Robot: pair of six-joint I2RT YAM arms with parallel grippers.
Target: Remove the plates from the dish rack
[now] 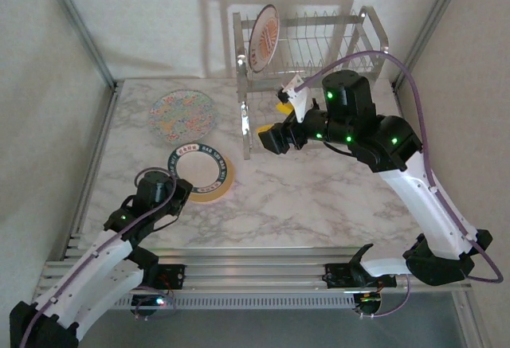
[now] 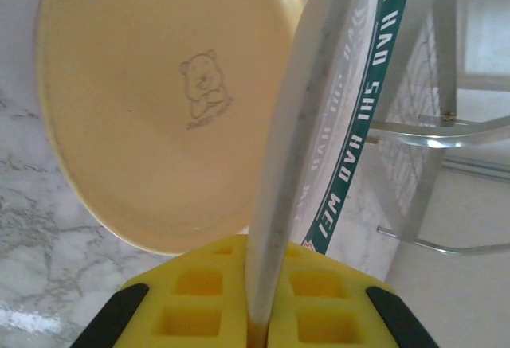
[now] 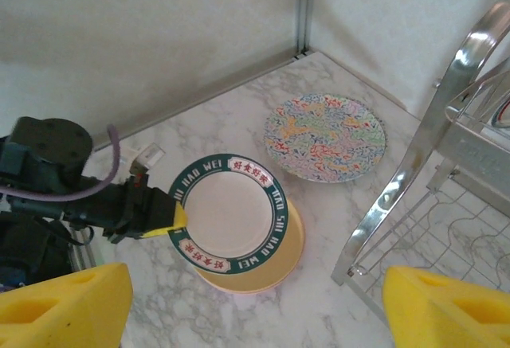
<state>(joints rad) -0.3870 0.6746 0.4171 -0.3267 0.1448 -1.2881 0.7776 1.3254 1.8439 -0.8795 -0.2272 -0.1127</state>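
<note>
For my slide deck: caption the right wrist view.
Left gripper clamps the green-rimmed plate over a yellow plate; floral plate lies beyond, chrome dish rack at right.

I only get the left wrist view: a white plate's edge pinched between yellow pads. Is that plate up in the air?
Observer: It looks so. The green-rimmed plate is held in the air above the yellow plate on the table. The left gripper grips its rim.
Operator: Any plates in the rack?
Observer: The orange sunburst plate stands in the top tier of the dish rack.
Operator: And the other arm?
Observer: The right gripper hangs open by the rack's left end.
</note>
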